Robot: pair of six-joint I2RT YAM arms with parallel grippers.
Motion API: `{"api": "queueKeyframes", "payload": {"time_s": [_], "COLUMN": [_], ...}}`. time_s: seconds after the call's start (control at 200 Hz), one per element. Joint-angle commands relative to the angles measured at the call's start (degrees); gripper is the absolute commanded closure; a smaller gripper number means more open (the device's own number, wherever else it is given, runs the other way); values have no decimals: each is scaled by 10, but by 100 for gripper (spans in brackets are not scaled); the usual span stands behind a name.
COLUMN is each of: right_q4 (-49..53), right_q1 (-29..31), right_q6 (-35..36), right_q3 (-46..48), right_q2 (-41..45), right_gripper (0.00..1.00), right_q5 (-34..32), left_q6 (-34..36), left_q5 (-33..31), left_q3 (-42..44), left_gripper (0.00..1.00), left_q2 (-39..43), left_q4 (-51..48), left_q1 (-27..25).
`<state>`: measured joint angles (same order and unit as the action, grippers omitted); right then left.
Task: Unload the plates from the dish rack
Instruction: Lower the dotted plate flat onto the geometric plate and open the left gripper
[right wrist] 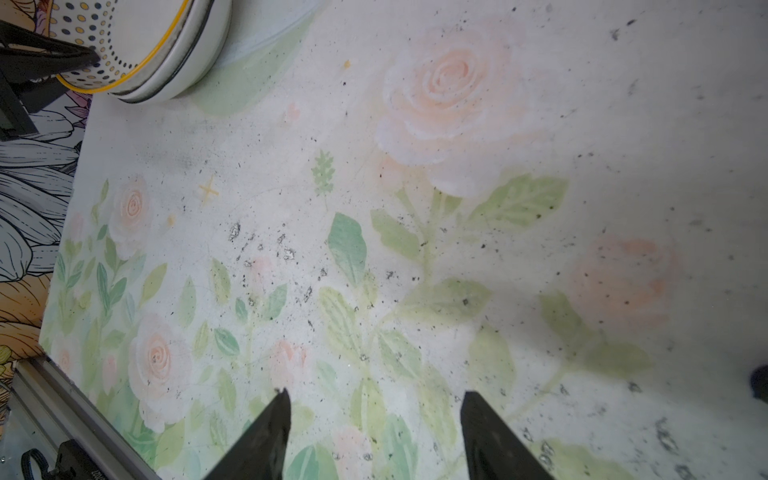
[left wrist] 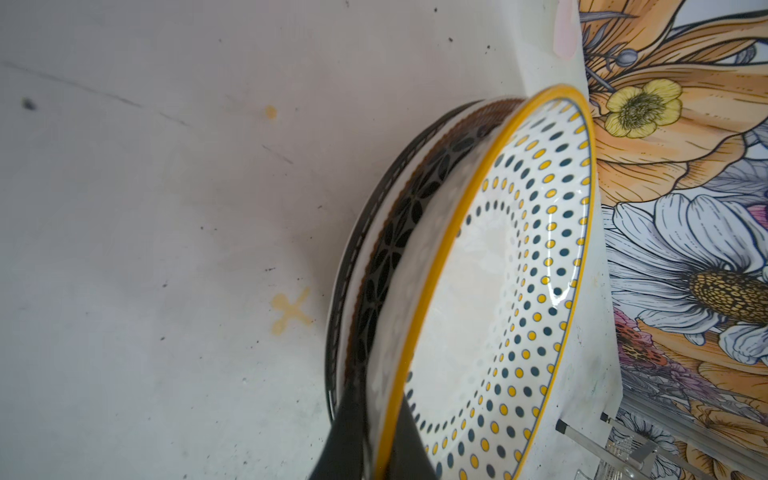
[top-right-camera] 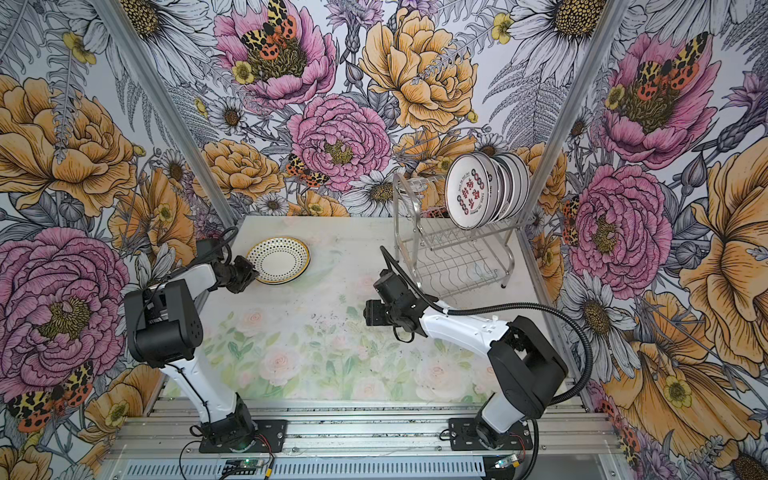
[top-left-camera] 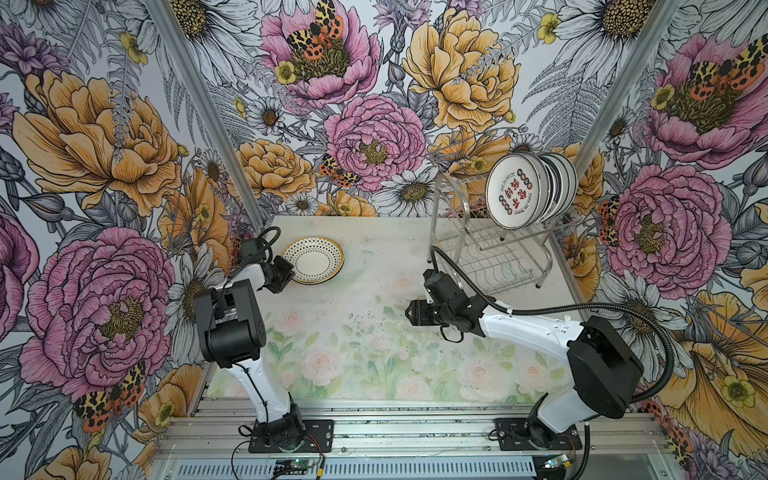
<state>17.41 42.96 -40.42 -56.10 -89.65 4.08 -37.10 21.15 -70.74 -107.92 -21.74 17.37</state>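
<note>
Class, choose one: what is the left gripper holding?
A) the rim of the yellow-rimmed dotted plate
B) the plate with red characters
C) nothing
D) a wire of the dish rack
A: in the left wrist view the left gripper is shut on the rim of the yellow-rimmed dotted plate.

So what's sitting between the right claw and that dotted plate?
Nothing: only bare, speckled tabletop lies between the right claw and the dotted plate, shown in both top views and the right wrist view.
</note>
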Motion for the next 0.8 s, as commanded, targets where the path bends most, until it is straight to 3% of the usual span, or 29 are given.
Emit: {"api": "queueKeyframes", "payload": {"time_s": [0.0, 0.375, 0.796], "right_q4": [-1, -1, -1], "right_q1": [4, 4, 1], "right_q6": [7, 14, 18], "right_q3": [-19, -17, -6], "right_q2": [16, 31, 46], "right_gripper": [33, 32, 32], "right_q5": [-14, -24, -34], "left_q6": [15, 19, 57], "left_q5": [14, 11, -47], "left_q3": [-25, -26, -75], "left_gripper": [97, 64, 45], "left_q2": [2, 0, -9], "left_q4": [12, -7, -115], "left_q1": [3, 0, -14]}}
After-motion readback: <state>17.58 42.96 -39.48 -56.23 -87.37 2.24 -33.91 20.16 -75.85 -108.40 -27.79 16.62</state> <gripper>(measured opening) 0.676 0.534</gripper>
